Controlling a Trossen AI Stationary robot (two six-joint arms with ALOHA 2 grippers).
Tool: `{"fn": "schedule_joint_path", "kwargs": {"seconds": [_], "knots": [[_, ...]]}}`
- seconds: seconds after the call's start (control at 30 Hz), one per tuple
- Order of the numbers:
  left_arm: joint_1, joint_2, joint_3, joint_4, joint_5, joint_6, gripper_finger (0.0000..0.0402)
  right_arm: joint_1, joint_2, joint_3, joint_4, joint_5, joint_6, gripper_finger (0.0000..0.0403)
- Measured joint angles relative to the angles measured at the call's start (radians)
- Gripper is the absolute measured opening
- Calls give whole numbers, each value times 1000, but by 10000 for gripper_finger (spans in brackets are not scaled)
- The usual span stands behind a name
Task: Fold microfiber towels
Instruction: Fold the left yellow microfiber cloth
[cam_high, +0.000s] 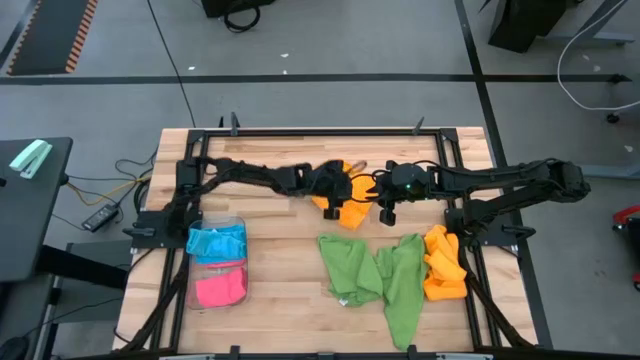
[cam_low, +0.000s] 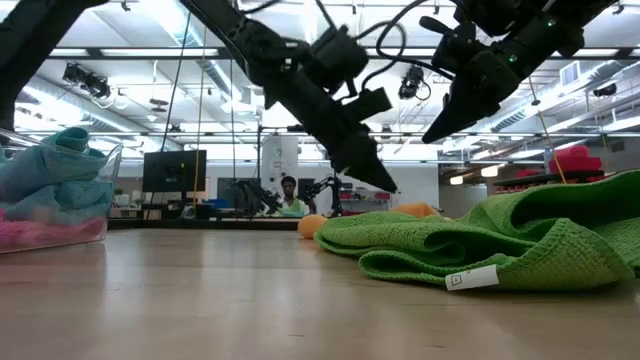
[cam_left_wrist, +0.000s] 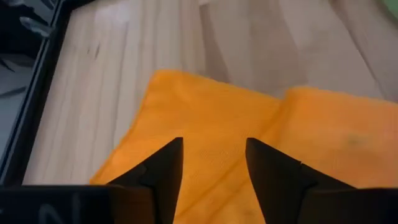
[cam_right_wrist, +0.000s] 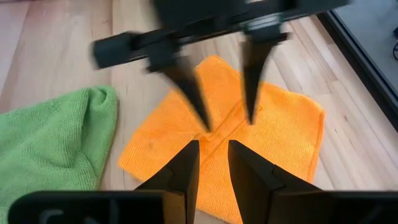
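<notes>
Over the bench's far middle, both claws hover above the orange towel (cam_right_wrist: 261, 134): left claw (cam_right_wrist: 225, 118) open, right claw (cam_right_wrist: 211, 163) narrow, empty. Soft, floppy stuff; pinch an edge.

No legible text appears anywhere. A small white care tag (cam_low: 470, 279) sewn to the hem of the crumpled green microfiber towel (cam_low: 520, 245) carries a tiny printed mark, too small to read.

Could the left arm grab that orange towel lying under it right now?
Probably yes. The left end effector hangs open right over the flat orange towel, nothing lying between them. The right end effector hovers close and might crowd it.
</notes>
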Motion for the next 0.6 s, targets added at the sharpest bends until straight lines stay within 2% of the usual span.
{"fn": "schedule_joint_path", "kwargs": {"seconds": [0.1, 0.23, 0.4, 0.6], "knots": [[63, -8, 0, -50, 91, -1, 164, 0, 0, 0, 3, 0, 0, 93], [122, -4, 0, -115, 144, -6, 148, 0, 0, 0, 11, 0, 0, 93], [146, -3, 6, -145, 242, -26, 149, 0, 0, 0, 28, 0, -8, 93], [124, 80, 208, -344, 241, -6, 159, 0, 0, 0, 54, 0, -22, 93]]}}
